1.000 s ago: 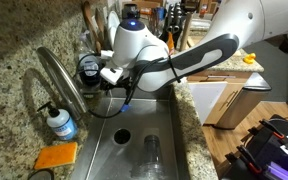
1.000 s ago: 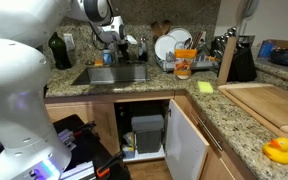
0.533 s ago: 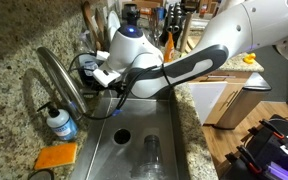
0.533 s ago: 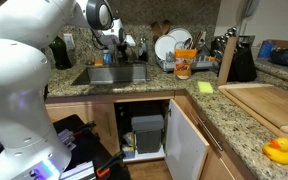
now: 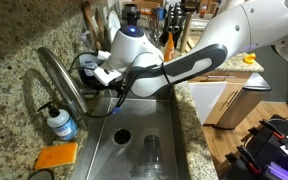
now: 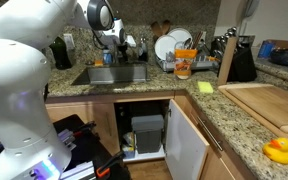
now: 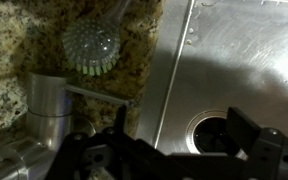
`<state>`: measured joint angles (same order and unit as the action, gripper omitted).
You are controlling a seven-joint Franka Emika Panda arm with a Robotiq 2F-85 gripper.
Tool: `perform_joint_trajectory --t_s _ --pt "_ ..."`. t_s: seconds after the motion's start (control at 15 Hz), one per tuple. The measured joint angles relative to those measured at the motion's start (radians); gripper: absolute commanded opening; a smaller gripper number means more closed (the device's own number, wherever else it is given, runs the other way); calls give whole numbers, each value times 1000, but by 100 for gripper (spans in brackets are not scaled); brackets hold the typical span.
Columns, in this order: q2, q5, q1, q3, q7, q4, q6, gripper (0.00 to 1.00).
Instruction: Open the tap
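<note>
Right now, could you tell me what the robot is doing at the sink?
The robot arm is stretched over the sink toward the tap. Its hand is open, low beside the tap's base, with the thin lever just ahead of it in the wrist view. Nothing is gripped yet, and no water is seen running.

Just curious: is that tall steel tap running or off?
Off, it appears: no stream of water falls from the tap into the sink in any view.
</note>
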<state>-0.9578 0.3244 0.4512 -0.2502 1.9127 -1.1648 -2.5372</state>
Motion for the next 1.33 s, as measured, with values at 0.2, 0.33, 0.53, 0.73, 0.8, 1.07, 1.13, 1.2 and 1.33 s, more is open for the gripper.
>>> perform_joint_trajectory --t_s 0.2,0.33,0.53,0.73,0.8,1.07,1.13,1.2,1.33 --pt "0 -5 1 -1 -3 -1 0 100" --pt "-2 -12 1 -2 -4 -1 0 100" --pt "-2 -12 2 -2 -4 -1 0 100" --pt "-3 -30 -1 -8 -4 -1 0 100" --pt "-4 -37 -2 -8 -6 -1 0 100" --pt "-5 -37 0 -8 -7 -1 0 100" --pt "-5 -31 1 -5 -7 -1 0 100" --pt "-4 -15 4 6 -7 -1 0 100" --pt "-4 44 15 47 -9 -1 -16 100"
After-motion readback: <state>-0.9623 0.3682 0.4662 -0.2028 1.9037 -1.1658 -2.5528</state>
